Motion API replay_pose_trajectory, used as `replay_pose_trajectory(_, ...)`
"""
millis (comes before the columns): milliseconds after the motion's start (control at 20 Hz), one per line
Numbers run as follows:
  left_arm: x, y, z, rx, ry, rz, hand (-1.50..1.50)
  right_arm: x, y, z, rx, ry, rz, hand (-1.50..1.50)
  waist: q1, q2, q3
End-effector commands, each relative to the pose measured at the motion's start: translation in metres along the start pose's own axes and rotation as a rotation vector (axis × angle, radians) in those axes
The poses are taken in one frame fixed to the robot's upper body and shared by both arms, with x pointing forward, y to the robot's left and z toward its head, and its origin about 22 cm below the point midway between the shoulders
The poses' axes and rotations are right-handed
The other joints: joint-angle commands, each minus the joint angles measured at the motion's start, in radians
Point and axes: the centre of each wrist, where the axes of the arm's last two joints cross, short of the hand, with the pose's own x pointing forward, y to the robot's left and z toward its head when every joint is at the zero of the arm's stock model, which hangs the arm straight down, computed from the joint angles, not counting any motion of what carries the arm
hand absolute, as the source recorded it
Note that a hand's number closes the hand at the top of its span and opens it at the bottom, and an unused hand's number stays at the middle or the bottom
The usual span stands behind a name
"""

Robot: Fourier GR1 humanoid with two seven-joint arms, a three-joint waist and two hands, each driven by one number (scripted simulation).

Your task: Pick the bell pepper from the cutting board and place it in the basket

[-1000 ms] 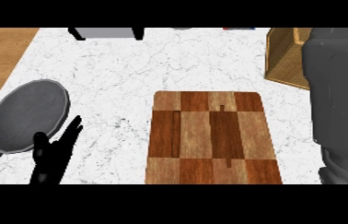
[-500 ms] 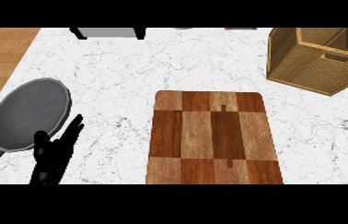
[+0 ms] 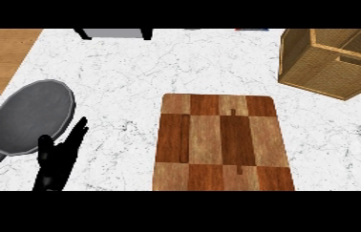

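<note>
The cutting board (image 3: 223,142) lies on the white marbled worktop (image 3: 141,73), a checkered slab of light and dark wood running from the middle of the view down to its lower edge. Its top is bare: the bell pepper shows nowhere on it, nor anywhere else in the head view, so where the pepper lies cannot be told from here.

The basket (image 3: 321,59) stands at the upper right, a woven tan box close to the board's far right corner; only part of its inside shows, and no pepper is seen in that part. One second ago a grey forearm covered the right side of the view and hid much of the basket. By half a second ago that arm had gone, and now the basket stands fully uncovered; the right hand is out of view.

The left hand (image 3: 58,159) rests at the lower left, fingers (image 3: 78,131) straight and a little spread, pointing up the view and holding nothing. It lies just beside a grey round pan (image 3: 32,114), whose lower right rim it overlaps. Hand and pan lie where they lay in both earlier frames, as does the board. A dark-framed grey object (image 3: 116,33) sits at the worktop's far edge.
</note>
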Motion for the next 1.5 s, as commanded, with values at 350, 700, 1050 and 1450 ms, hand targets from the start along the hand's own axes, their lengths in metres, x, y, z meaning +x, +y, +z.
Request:
replay_pose_trajectory(350,-0.018,-0.003,-0.001,-0.006,0.106,0.027,0.00,-0.072,0.009,-0.027,0.010,0.084,-0.138,1.50,-0.007,0.006,-0.014)
replay_pose_trajectory(700,-0.010,-0.017,-0.012,-0.013,0.104,0.020,0.00,-0.103,0.015,-0.036,-0.124,0.145,0.071,1.50,-0.003,0.014,-0.015)
replay_pose_trajectory(1050,-0.026,-0.025,0.006,-0.016,0.118,0.013,0.00,-0.126,-0.007,-0.049,-0.061,0.066,0.185,-1.50,0.000,0.007,-0.014)
replay_pose_trajectory(1450,-0.025,0.000,-0.004,0.015,0.113,0.026,0.00,-0.138,-0.028,-0.056,-0.142,0.031,0.034,-1.50,-0.009,0.007,-0.014)
